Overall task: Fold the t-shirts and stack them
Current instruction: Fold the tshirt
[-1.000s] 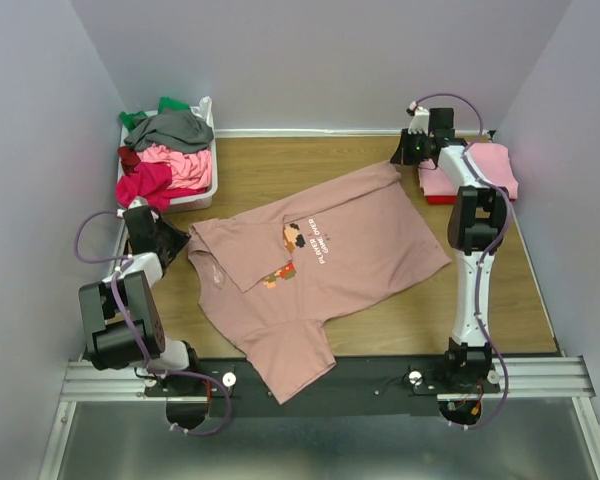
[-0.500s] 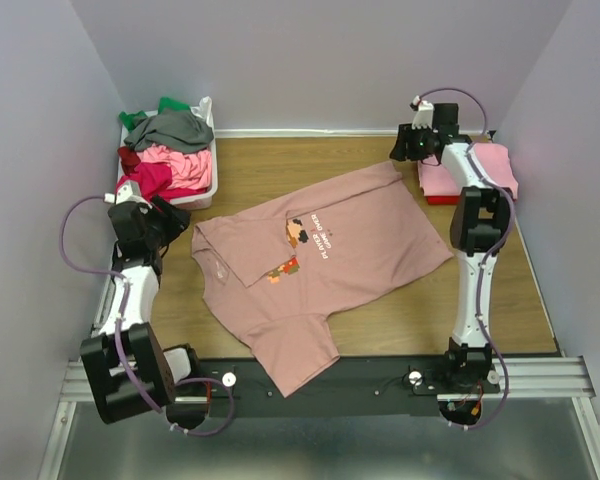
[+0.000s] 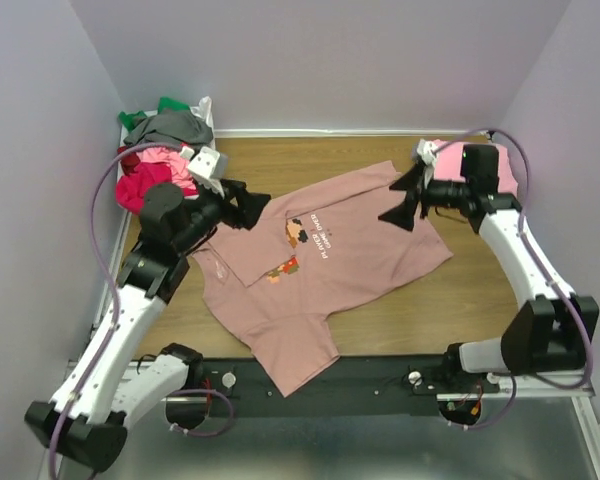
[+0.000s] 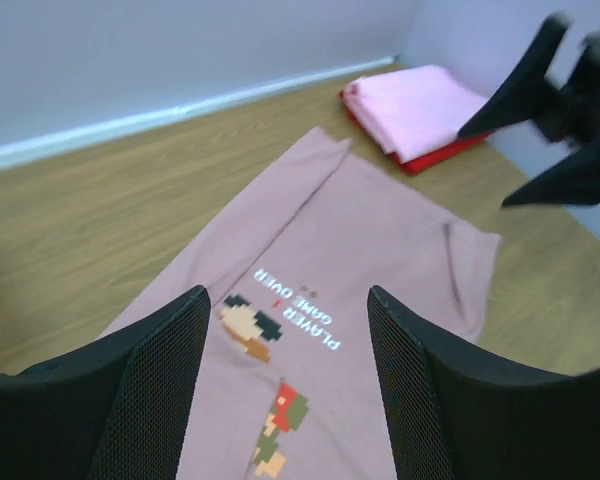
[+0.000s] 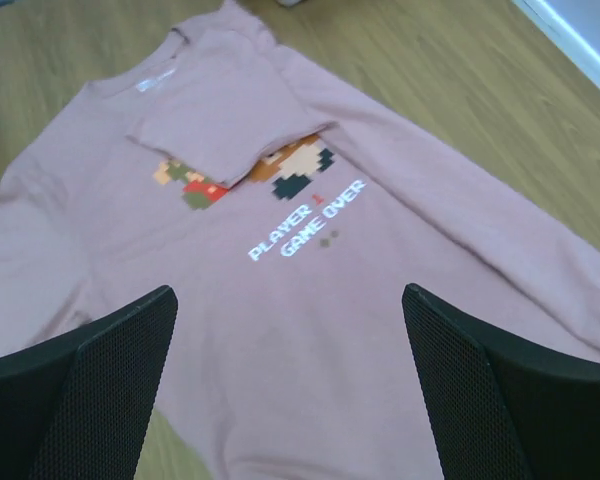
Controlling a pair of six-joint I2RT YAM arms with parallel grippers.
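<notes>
A dusty-pink t-shirt with a pixel-art print and white text lies spread on the wooden table, with a flap of its neck end folded over part of the print. My left gripper hangs open above the shirt's left part, and the print shows between its fingers. My right gripper is open wide above the shirt's right part, over plain cloth. Neither gripper holds anything. A folded bright pink t-shirt rests on a red one at the back right.
A white bin at the back left holds a heap of grey, pink, red and green t-shirts. My right arm crosses in front of the folded stack. Walls close in on three sides.
Both arms have left the shirt's left edge and far right corner and swung in above the shirt. Both grippers have gone from shut to open. The shirt has settled flat.
</notes>
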